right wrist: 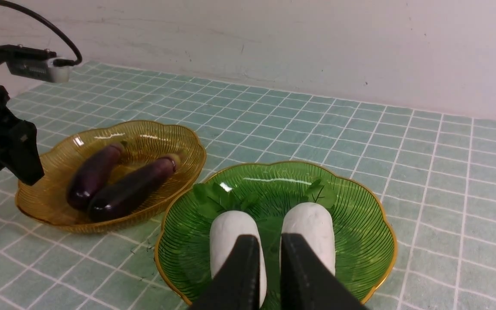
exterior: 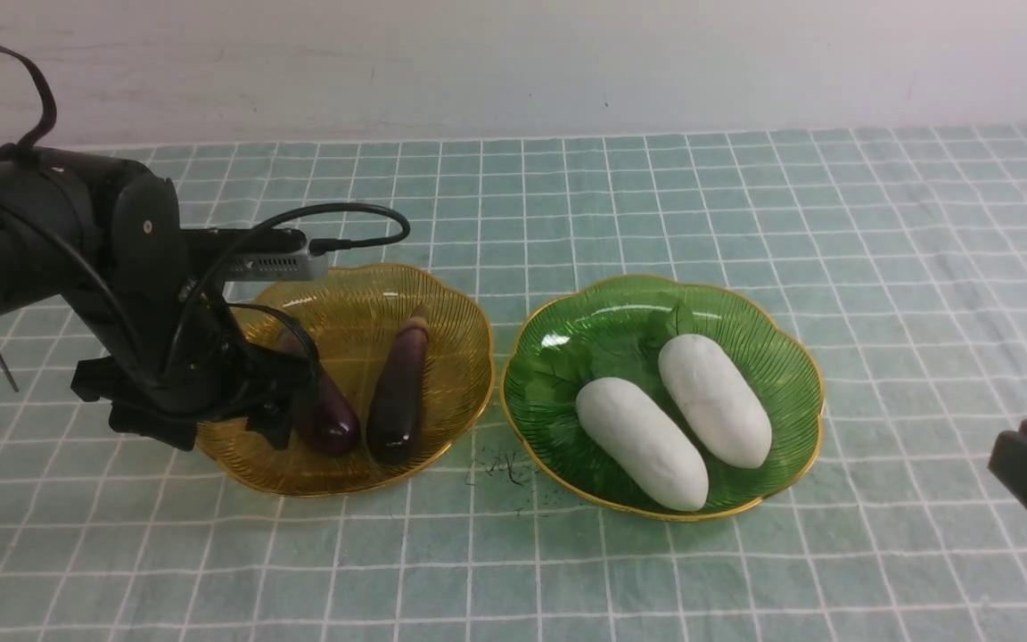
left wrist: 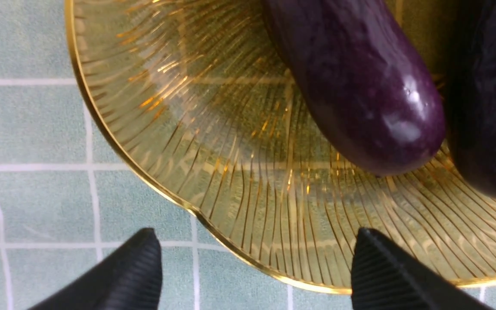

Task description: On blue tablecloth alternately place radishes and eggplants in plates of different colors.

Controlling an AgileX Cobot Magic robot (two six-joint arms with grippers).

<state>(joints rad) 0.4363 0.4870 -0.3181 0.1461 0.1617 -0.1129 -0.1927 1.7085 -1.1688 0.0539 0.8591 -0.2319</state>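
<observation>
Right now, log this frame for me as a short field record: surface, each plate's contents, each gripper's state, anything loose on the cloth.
surface: blue tablecloth with white grid
amber plate: two eggplants, left eggplant and right eggplant, side by side
green plate: two radishes, near radish and far radish, leaf tufts pointing away from the robot
left gripper: open, empty, above the amber plate's rim
right gripper: shut, empty, back from the green plate
loose on cloth: dark specks between the plates
</observation>
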